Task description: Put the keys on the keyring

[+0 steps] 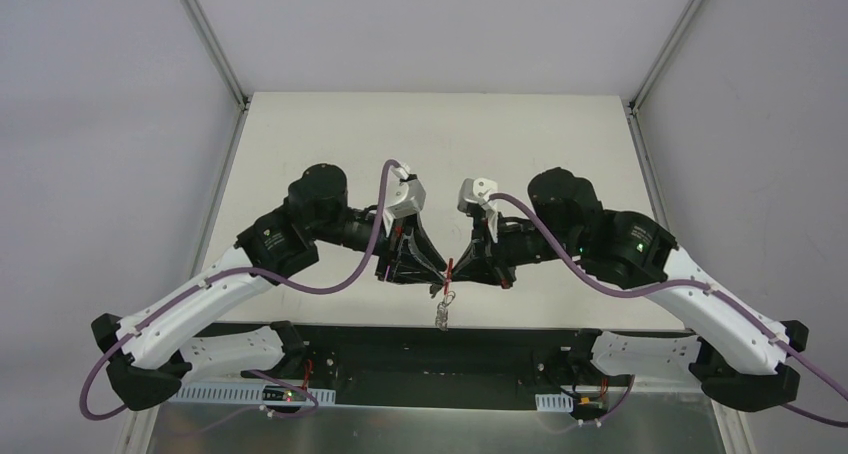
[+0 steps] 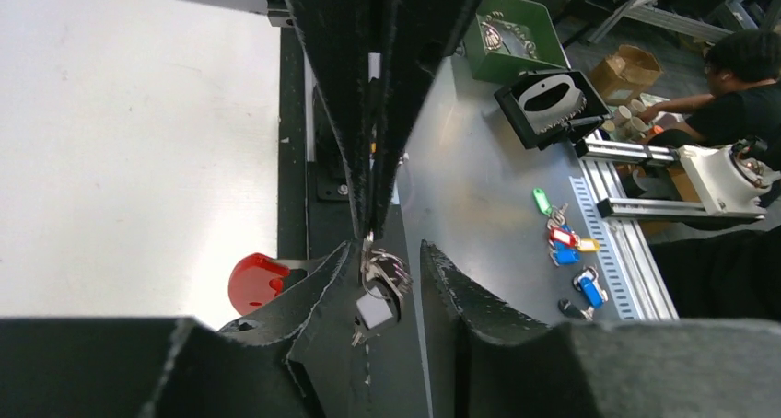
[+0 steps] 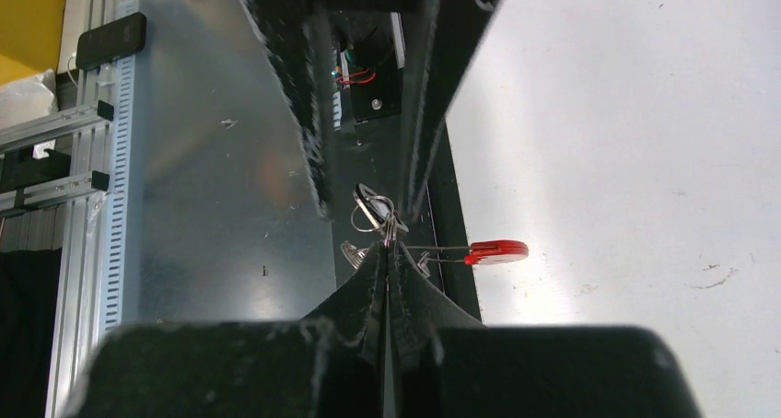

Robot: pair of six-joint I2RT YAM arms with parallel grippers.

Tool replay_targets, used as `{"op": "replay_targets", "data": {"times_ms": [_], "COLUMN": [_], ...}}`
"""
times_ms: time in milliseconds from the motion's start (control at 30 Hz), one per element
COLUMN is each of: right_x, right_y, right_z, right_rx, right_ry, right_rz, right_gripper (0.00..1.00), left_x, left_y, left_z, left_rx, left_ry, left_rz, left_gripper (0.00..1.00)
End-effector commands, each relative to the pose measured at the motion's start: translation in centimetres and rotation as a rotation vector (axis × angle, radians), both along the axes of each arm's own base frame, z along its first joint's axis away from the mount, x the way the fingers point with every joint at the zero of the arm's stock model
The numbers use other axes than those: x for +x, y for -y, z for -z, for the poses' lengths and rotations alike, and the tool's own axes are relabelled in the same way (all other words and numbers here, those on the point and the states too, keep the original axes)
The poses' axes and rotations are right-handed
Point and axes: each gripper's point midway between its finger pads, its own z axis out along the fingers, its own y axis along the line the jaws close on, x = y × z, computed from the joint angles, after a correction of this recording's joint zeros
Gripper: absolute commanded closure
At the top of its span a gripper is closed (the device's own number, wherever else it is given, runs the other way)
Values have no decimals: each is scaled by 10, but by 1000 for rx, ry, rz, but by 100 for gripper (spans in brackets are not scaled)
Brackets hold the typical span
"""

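from above i see both arms reaching inward so their tips meet just over the near edge of the white table point(image 1: 330, 154). the left gripper point(image 1: 438, 271) and right gripper point(image 1: 460, 271) face each other almost nose to nose.

the right gripper point(image 3: 387, 252) has its jaws pressed tight together, pinching the keyring point(image 3: 370, 217), a small bunch of thin silver wire loops. a thin wire runs sideways from the pinch to the red crescent piece point(image 3: 497, 250), which sticks out over the table's edge.

the left gripper point(image 2: 387, 252) has its jaws a little apart, with a narrow gap. the keys point(image 2: 373, 307) hang in that gap, just below the right gripper's closed tip. i cannot tell whether either left finger actually touches them. in the overhead view the keys point(image 1: 443, 311) dangle below the two tips, in front of the dark strip at the table's near edge, with the red crescent piece point(image 1: 449, 271) above them.

in the left wrist view a metal bench point(image 2: 479, 179) lies behind, with a cluster of coloured key tags point(image 2: 564, 241) on it.
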Motion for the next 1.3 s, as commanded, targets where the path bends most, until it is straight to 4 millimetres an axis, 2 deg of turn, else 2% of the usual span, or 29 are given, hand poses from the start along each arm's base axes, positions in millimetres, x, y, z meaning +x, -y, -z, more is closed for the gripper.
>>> {"op": "replay_targets", "data": {"times_ms": [0, 133, 300, 533, 967, 1167, 1267], "right_x": [4, 5, 4, -1, 8, 9, 9], "right_y": [1, 5, 9, 11, 14, 16, 16], "right_z": [-29, -38, -45, -46, -48, -54, -56], "right_rx": [132, 196, 247, 249, 263, 292, 302], "right_ry": [57, 83, 102, 103, 136, 152, 157], "right_rz": [63, 99, 110, 98, 155, 167, 169], "right_gripper": [100, 100, 100, 100, 100, 100, 100], "left_x": [-8, -6, 0, 4, 1, 2, 2], "left_y": [-10, -13, -9, -3, -1, 3, 3], "left_z": [-30, -38, -32, -31, -29, -24, -23], "left_rx": [-149, -235, -249, -237, -231, -217, -214], "left_ry": [115, 148, 140, 127, 106, 95, 94], "left_rz": [-10, -49, -78, -75, -49, -37, -35], "left_gripper": [69, 64, 64, 63, 63, 67, 74]}}
